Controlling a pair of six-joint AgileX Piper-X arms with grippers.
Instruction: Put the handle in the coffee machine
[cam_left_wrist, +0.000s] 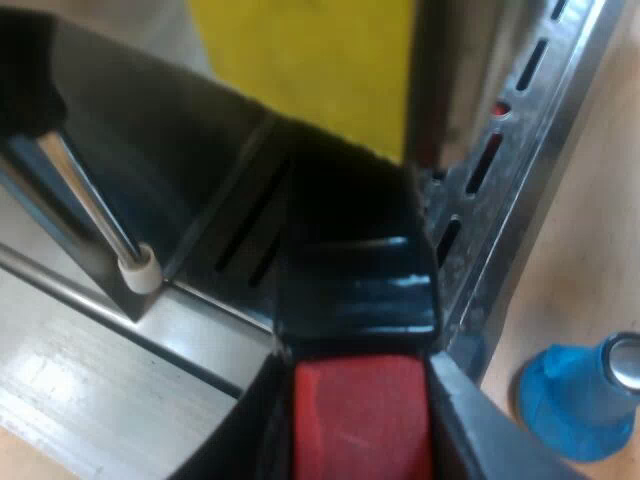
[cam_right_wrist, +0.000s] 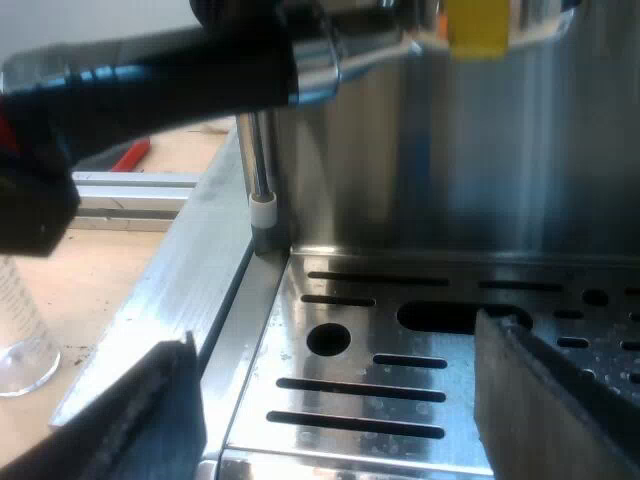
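My left gripper (cam_left_wrist: 362, 425) is shut on the red end (cam_left_wrist: 360, 405) of the holder's dark handle (cam_left_wrist: 350, 270), one finger on each side. In the right wrist view the handle (cam_right_wrist: 180, 80) runs level from the left gripper (cam_right_wrist: 30, 195) to its metal collar (cam_right_wrist: 315, 65), and its head is up under the espresso machine's front (cam_right_wrist: 450, 150). Whether it is locked in I cannot tell. My right gripper (cam_right_wrist: 340, 410) hangs open low over the slotted drip tray (cam_right_wrist: 400, 400), holding nothing.
A steam wand with a white tip (cam_right_wrist: 262, 205) hangs beside the handle over the tray's corner. A yellow tag (cam_right_wrist: 478, 25) is on the machine above. A blue tamper (cam_left_wrist: 580, 395) stands on the wooden table beside the tray. A measuring glass (cam_right_wrist: 20, 330) stands near an aluminium rail (cam_right_wrist: 130, 185).
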